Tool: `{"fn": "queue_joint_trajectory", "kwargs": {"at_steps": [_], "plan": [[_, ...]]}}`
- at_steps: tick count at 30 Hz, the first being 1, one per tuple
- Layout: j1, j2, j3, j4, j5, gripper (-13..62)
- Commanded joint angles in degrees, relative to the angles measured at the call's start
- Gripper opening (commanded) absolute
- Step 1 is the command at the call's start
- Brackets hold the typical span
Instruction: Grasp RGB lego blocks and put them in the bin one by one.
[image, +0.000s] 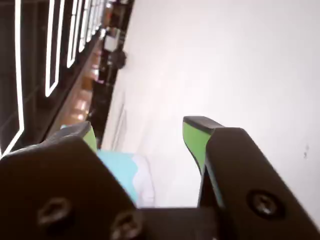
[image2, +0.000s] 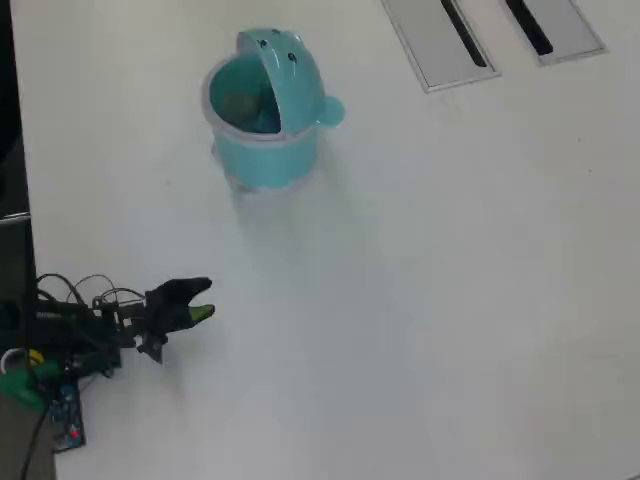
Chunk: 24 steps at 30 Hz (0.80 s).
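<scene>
Bin (image2: 265, 150) sitting on white table (image2: 450, 300), lid (image2: 285, 60) flipped up, mouth showing open in overhead view. Something dark lying inside bin, too blurred to name. Gripper (image2: 203, 300) hanging well apart from bin, toward lower left in overhead view, pointing right, not at it. In wrist view gripper (image: 141, 131) showing green-padded jaws spread, nothing between them, teal bin (image: 117, 170) peeking below. Blocks not showing on table around bin.
</scene>
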<state>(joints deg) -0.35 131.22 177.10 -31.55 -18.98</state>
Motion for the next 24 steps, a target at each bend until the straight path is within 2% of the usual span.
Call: {"fn": "queue_joint_trajectory", "kwargs": {"at_steps": [1,3,24], "plan": [[0.6,4.4,4.6,1.7,3.5,32.5],[0.7,4.4,4.6,5.6,3.5,34.7],[0.7,4.5,4.6,34.3,4.8,33.9]]}}
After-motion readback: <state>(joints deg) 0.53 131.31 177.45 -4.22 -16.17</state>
